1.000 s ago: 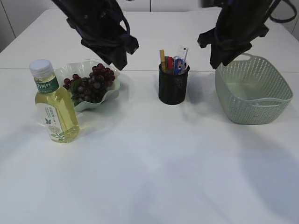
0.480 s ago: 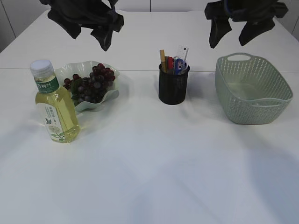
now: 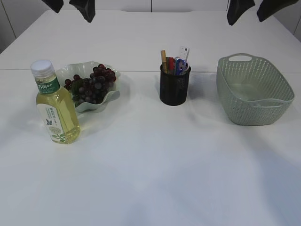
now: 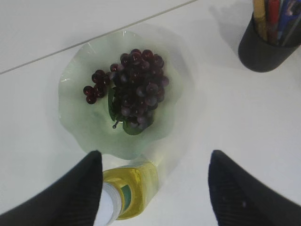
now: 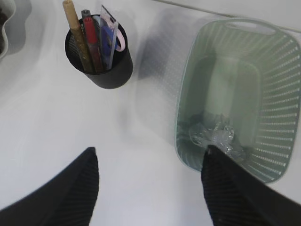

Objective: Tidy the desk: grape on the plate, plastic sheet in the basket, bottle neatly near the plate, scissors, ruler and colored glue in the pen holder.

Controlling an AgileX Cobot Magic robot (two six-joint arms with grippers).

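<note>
Grape (image 3: 92, 84) lies in a dark bunch on the pale green wavy plate (image 3: 111, 92) at the left of the exterior frame, and in my left wrist view it fills the upper middle. The bottle (image 3: 56, 109) of yellow liquid with its white cap stands upright just in front of the plate's left edge, close against the rim; whether they touch I cannot tell. My left gripper (image 3: 73, 4) hangs at the top left corner, jaws spread wide and holding nothing, well above the plate.

At the centre stands the black mesh pen holder (image 3: 174, 87), upright, with the ruler (image 3: 163, 60), a red stick, a blue-handled item and a clear tagged piece poking out of its top. I cannot make out which of these are the scissors or the glue.

To the right sits the green basket (image 3: 254, 109), well apart from the holder. My right wrist view shows the crumpled plastic sheet (image 5: 214, 136) lying on its floor near the lower end. My right gripper (image 3: 256, 6) hovers at the top right corner, jaws wide apart and empty. White table (image 3: 150, 179) fills the lower frame.
</note>
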